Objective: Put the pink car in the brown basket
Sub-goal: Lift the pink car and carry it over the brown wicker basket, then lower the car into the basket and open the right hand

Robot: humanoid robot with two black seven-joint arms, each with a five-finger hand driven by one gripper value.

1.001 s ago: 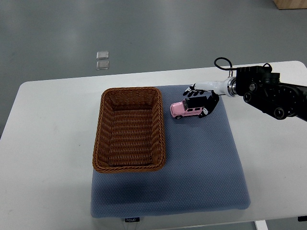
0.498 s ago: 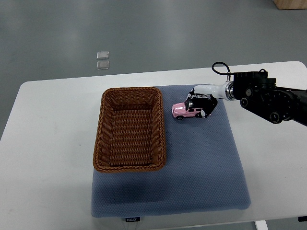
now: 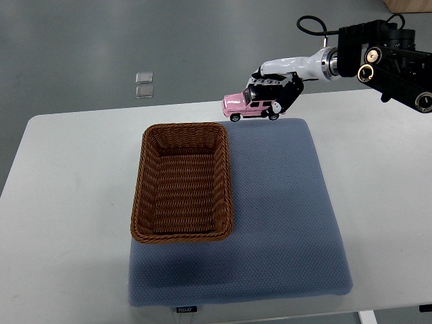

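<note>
The right robot hand (image 3: 275, 86) grips the small pink toy car (image 3: 247, 106), held aloft beyond the far right corner of the brown woven wicker basket (image 3: 181, 181), which rests on a blue-grey padded mat (image 3: 290, 223) covering the white bench (image 3: 67, 202). The mat's small label is unreadable.

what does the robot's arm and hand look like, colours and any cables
Only the right arm shows: bulky black housings with round joint caps, one ringed in gold. A silver ring joins it to a glossy white wrist section. The right hand is black with white knuckle and fingertip details. A black cable loops above the wrist.
</note>
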